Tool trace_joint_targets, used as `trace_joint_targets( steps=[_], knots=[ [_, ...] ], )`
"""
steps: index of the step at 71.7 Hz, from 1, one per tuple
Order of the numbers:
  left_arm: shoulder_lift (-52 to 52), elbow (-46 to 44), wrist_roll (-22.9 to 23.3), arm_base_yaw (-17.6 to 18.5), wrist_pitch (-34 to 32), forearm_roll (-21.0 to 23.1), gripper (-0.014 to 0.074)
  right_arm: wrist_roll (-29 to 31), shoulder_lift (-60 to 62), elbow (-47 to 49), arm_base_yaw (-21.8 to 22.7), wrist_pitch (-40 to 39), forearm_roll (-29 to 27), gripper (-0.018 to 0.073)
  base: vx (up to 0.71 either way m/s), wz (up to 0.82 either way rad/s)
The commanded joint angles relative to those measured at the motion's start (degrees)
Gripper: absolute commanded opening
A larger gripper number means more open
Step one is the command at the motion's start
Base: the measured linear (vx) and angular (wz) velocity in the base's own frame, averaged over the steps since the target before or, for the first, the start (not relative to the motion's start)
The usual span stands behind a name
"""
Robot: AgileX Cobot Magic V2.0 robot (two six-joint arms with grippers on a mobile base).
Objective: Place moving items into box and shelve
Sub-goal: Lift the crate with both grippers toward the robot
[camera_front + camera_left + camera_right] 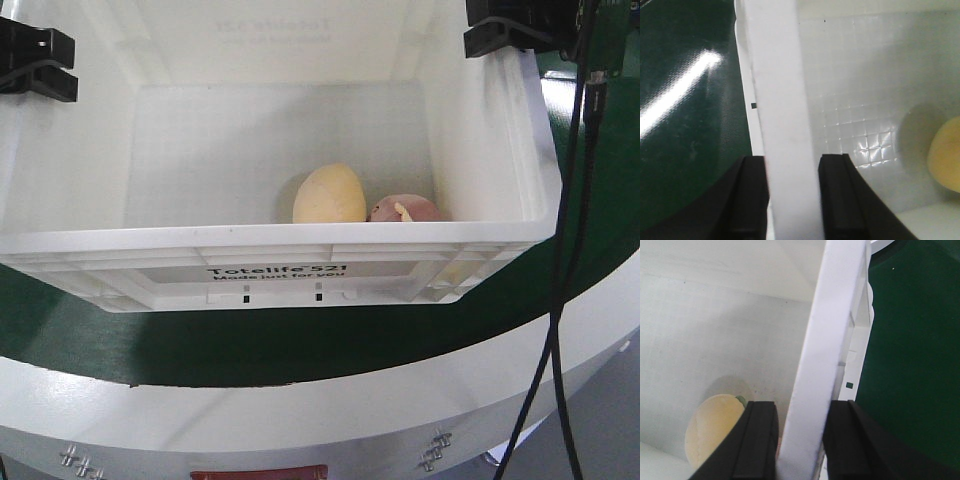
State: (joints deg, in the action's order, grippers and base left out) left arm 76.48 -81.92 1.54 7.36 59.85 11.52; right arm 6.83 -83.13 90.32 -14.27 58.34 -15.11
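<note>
1 box [270, 240], 2 lumps inside by its front wall, right of middle: cream lump [328, 195], reddish-brown lump [410, 208] beside it. Left gripper [792, 167] pinches left wall, right gripper [800, 412] pinches right wall.

Bright, softly blurred wrist views; glare streaks the green surface [680, 90].

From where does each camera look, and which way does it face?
Front view: on the robot's body, looking down into the white crate; left gripper and right gripper show at top corners.
Left wrist: above the crate's left wall, looking down; that gripper clamps it.
Right wrist: likewise above the right wall, gripper clamping.
All three share the cream lump.
</note>
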Motion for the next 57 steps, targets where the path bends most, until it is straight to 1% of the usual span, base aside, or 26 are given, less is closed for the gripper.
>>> trace_joint_targets(
  steps=[1,23,38,57],
  knots=[
    [-2.9,-2.6,-1.0,0.9,-6.6,9.2,-0.0027,1.3,2.8,2.5,-0.9,-5.9,-7.7,-0.0012,0.00,0.00],
    [-2.9,-2.6,-1.2,0.9,-5.1,9.4,-0.0027,0.9,2.8,2.5,-0.9,-4.0,-7.7,-0.0012,0.00,0.00],
    [-2.9,-2.6,-1.5,0.9,-3.7,10.9,-0.0027,0.7,2.8,2.5,-0.9,-2.3,-7.8,-0.0012,0.00,0.00],
    [-2.9,-2.6,-1.5,0.9,-3.1,10.9,-0.0027,0.4,2.8,2.5,-0.9,-1.3,-7.9,-0.0012,0.00,0.00]
  ],
)
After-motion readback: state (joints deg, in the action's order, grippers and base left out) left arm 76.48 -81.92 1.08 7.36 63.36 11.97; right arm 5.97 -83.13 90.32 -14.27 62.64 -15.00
